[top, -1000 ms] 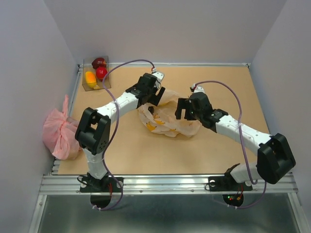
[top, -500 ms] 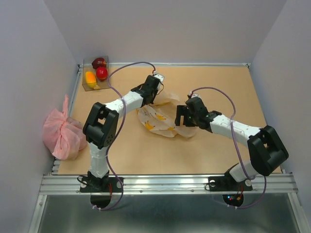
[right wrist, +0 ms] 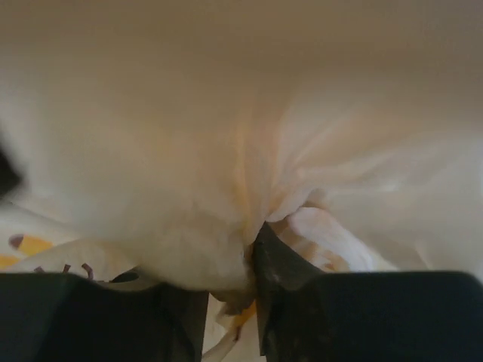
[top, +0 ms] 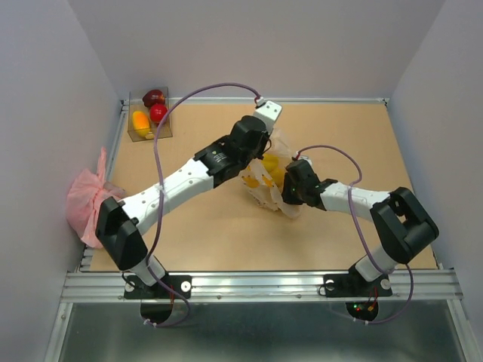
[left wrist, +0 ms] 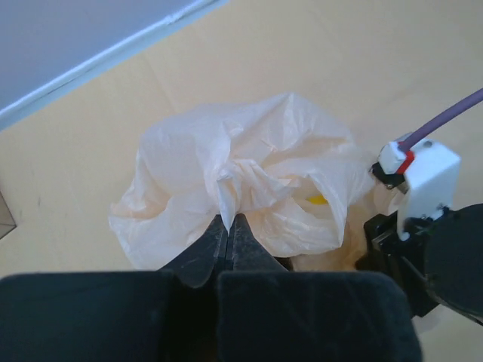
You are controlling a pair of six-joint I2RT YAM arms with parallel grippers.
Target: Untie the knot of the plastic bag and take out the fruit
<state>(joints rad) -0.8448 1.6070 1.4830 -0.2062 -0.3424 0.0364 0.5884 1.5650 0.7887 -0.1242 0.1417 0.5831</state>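
One plastic bag (top: 266,181) sits centre-frame on the bench (top: 189,234), yellow fruit (top: 273,170) showing through. The left hand (left wrist: 229,226) is clenched on its upper film; the right hand (right wrist: 230,294) grasps a bunched fold. Pull apart slowly and evenly to avoid tearing.

— What's on the worktop (top: 204,234)?
— A pale peach bag (top: 260,190), just right of the middle, with its lower part resting on the board.
— Anything in the corners?
— A clear box (top: 145,134) in the far left corner, with fruit (top: 158,113) inside: two red, one orange-yellow.
— And the left edge?
— A pink bag (top: 87,207), slumped against the wall towards the near end.
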